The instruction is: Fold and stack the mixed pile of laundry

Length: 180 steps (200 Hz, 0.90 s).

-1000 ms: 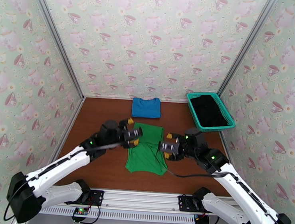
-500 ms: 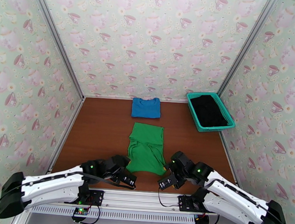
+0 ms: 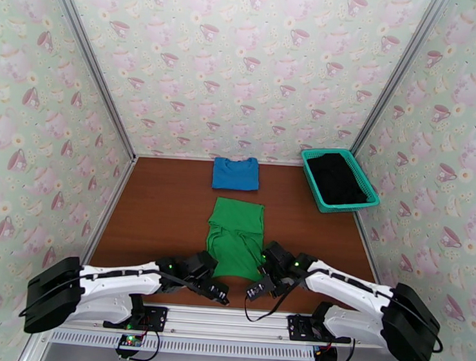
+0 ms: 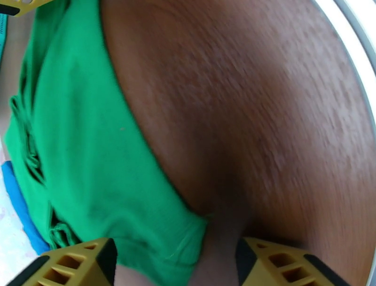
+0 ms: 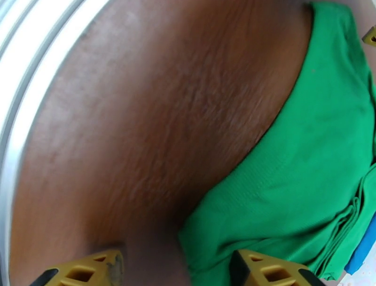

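The bright green shirt [image 3: 235,237] lies partly folded lengthwise in the middle of the brown table [image 3: 165,206]. My left gripper [image 3: 215,287] sits low at its near left corner, and my right gripper [image 3: 261,285] at its near right corner. In the left wrist view the green shirt's corner [image 4: 183,235] lies between the open yellow fingers [image 4: 80,263]. The right wrist view has the other corner of the green shirt [image 5: 202,244] between open fingers [image 5: 272,273]. The blue shirt [image 3: 236,173] lies folded at the back. The black garment [image 3: 335,177] fills the basket.
The teal lattice basket [image 3: 367,187] stands at the back right against the wall. A metal rail [image 3: 229,319] runs along the table's near edge just behind both grippers. Bare wood stretches left and right of the green shirt.
Both arms pulled back from the middle of the green shirt toward the near edge, then closed inward to its two near corners. The shirt has stayed in place.
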Available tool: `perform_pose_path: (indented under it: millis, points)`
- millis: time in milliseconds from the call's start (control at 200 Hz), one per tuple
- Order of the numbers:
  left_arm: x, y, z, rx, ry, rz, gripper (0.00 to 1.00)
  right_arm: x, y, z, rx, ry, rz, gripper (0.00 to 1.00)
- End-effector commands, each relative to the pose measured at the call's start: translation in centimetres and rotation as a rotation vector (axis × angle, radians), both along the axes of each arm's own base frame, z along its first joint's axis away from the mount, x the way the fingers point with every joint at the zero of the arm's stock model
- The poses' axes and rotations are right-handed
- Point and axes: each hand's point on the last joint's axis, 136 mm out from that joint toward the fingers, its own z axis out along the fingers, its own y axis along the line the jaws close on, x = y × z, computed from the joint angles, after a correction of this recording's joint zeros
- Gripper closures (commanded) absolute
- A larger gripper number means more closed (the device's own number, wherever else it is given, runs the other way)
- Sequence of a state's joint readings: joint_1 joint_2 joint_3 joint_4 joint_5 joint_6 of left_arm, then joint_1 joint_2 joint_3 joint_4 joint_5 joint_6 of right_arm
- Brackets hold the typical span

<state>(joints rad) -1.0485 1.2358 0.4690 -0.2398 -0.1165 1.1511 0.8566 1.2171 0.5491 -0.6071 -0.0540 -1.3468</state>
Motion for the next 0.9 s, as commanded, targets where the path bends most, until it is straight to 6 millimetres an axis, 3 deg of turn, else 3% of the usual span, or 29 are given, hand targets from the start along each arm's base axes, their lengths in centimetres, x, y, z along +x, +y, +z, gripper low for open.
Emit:
perform_pose_path:
  millis: [0, 145, 195, 215, 265, 336, 466, 581, 746, 896]
  points:
    - [0.9, 0.2, -1.1, -0.012, 0.013, 0.037, 0.38, 1.9, 1.2, 0.7, 0.017, -0.07, -0.018, 0.42]
    - [1.2, 0.3, -1.8, 0.028, 0.052, 0.065, 0.51, 2.7, 1.3, 0.9, 0.014, -0.098, -0.036, 0.5]
    - [1.3, 0.1, -2.0, 0.038, 0.076, 0.084, 0.77, 2.8, 1.4, 0.9, 0.017, -0.102, -0.04, 0.56]
    - [1.4, -0.1, -1.9, 0.038, 0.079, 0.097, 0.84, 2.8, 1.4, 0.9, 0.018, -0.102, -0.044, 0.61]
    - [1.7, -0.3, -1.9, 0.044, 0.094, 0.12, 0.93, 3.2, 1.6, 0.9, 0.03, -0.113, -0.059, 0.89]
    - [1.9, -0.5, -1.9, 0.062, 0.108, 0.136, 1.0, 3.4, 1.9, 1.2, 0.047, -0.121, -0.08, 0.98]
    - [2.2, -0.4, -1.6, 0.082, 0.098, 0.145, 1.0, 3.6, 2.0, 2.0, 0.065, -0.137, -0.09, 1.0]
    - [2.9, -0.6, 0.4, 0.048, 0.055, 0.145, 1.0, 4.5, 2.5, 4.2, 0.118, -0.173, -0.125, 1.0]
    - [5.6, -1.4, 6.6, -0.096, -0.017, 0.193, 1.0, 7.5, 3.7, 9.0, 0.266, -0.208, -0.242, 1.0]
    - [9.2, -1.7, 11.4, -0.208, -0.079, 0.234, 1.0, 12.0, 4.3, 12.3, 0.421, -0.264, -0.39, 1.0]
